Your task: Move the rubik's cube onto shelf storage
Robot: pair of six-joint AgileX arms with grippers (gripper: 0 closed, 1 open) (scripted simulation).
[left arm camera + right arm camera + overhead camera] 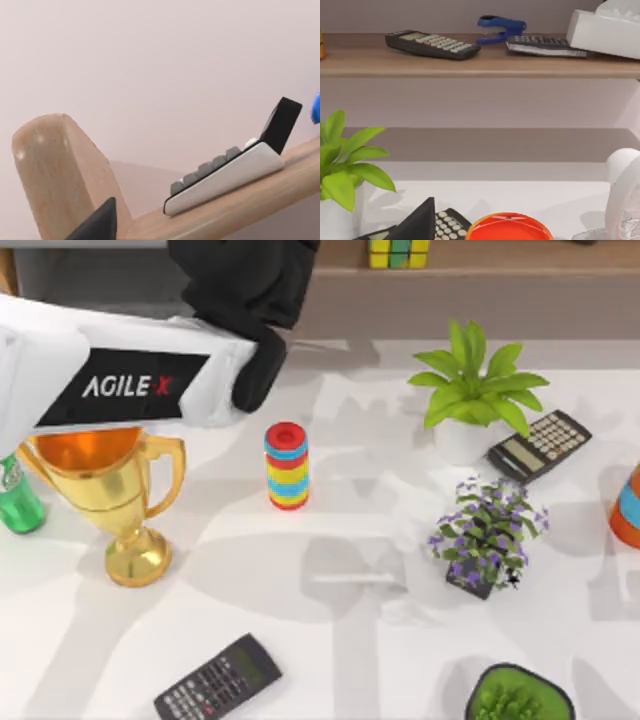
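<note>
A white table (330, 640) runs up to a light-wood shelf storage (500, 280) along its far edge, with a plain pale wall behind. The rubik's cube (399, 252) sits on the shelf board, behind and a little left of the green plant (475, 390). The left arm (120, 380) reaches over the table's left side, its dark wrist up by the shelf to the left of the cube. Of the left gripper (97, 222), 1 dark fingertip shows in the left wrist view beside a wooden shelf post; how far it is open cannot be told, and nothing is seen in its hold. The right gripper (420, 220) likewise shows 1 fingertip, over a calculator (540, 445) beside the plant. Left of the plant stand a striped ring stack (287, 465) and a gold trophy (110, 490).
</note>
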